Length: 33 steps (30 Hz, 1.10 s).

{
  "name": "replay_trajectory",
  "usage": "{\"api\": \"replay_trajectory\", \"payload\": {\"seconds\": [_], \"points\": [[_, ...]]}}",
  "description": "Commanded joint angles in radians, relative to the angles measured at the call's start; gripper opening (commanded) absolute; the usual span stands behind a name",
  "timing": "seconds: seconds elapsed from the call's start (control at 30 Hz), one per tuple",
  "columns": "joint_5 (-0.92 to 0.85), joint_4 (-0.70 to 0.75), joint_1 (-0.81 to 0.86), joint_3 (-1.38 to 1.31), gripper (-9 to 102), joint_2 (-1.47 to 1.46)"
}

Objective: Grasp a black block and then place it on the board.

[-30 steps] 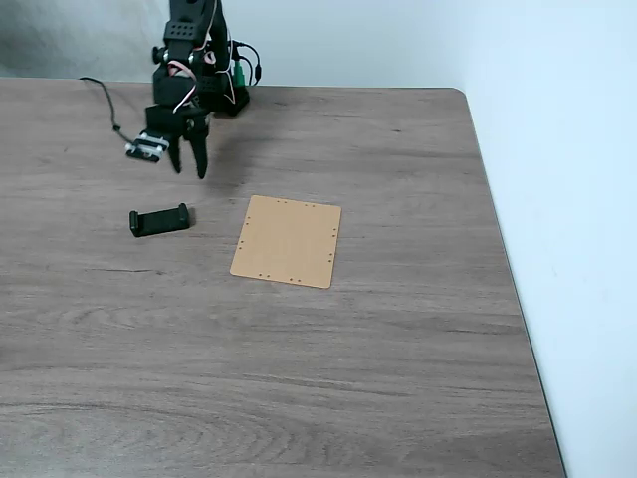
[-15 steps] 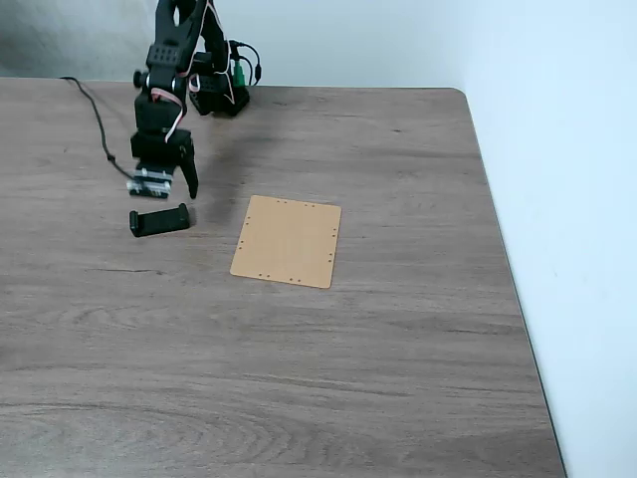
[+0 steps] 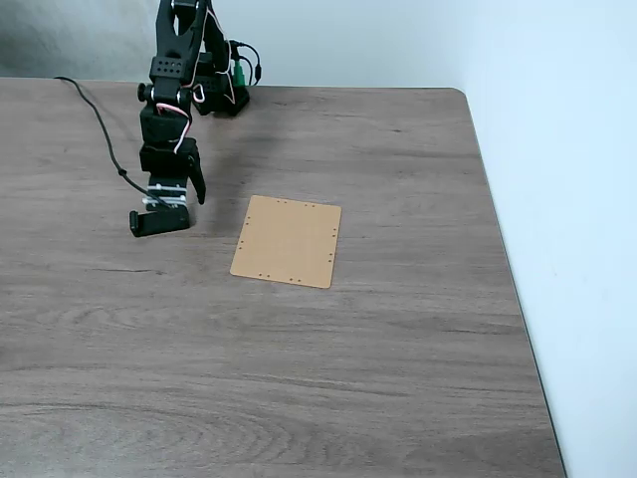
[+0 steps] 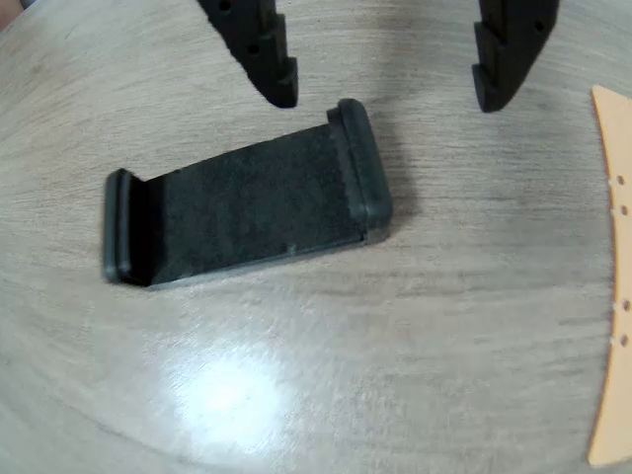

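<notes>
The gripper [image 4: 385, 94] hung part open just above the black block [image 4: 247, 202], its 2 fingers either side of one raised end, nothing pinched yet. The block lay flat on the tabletop [image 3: 299, 378], near the board's [image 3: 287, 241] left edge in the fixed view. So the grasp was not yet made, and lift and placement remained. A cable [image 3: 100, 124] trailed behind the arm, clear of the path. The board lay bare, nothing blocking.
</notes>
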Motion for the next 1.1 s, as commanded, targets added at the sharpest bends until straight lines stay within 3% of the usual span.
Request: {"api": "replay_trajectory", "payload": {"seconds": [0.0, 0.8, 1.07], "points": [[-0.021, 0.006, -0.003, -0.048, 24, 0.011], [-0.048, -0.040, 0.029, -0.133, 20, -0.138], [-0.061, -0.041, 0.034, -0.158, 13, -0.178]]}}
